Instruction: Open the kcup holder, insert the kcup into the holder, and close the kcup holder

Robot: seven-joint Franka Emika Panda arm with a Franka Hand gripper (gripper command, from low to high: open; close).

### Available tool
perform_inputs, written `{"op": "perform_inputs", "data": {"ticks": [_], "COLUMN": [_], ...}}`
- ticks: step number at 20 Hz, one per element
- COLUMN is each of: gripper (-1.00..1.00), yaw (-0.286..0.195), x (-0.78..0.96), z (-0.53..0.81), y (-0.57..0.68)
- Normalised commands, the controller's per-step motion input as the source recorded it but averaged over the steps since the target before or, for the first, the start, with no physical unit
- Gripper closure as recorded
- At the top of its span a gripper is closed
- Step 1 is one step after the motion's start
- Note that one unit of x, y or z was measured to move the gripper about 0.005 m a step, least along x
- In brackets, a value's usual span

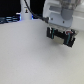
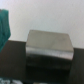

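In the wrist view a boxy unit with a dull grey top and a darker front, which I take for the kcup holder [image 2: 48, 49], fills the middle, close to the camera; no open drawer shows. In the blurred exterior view my gripper [image 1: 60, 36] is a black shape under the white arm, low over the white table toward the exterior view's right. There I cannot separate the fingers from the holder. No fingers show in the wrist view, so I cannot tell if the gripper is open or shut. The kcup is out of view.
A tall white bottle-shaped post [image 1: 25, 7] stands at the back, toward the exterior view's left, before a dark background. A teal-green object [image 2: 4, 26] sits at the edge of the wrist view beside the box. The white tabletop [image 1: 30, 60] spreads in front.
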Motion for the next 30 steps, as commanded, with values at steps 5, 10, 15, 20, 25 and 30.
{"op": "perform_inputs", "data": {"ticks": [5, 10, 15, 20, 25, 30], "gripper": [-1.00, -1.00, -1.00, -1.00, -1.00, -1.00], "yaw": [0.214, 0.155, 0.111, 0.077, 0.072, 0.062], "x": [-0.09, -0.30, -0.35, -0.40, -0.44, -0.61], "z": [-0.16, -0.05, -0.01, 0.01, 0.01, 0.01], "y": [0.24, 0.36, 0.53, 0.63, 0.65, 0.61]}}
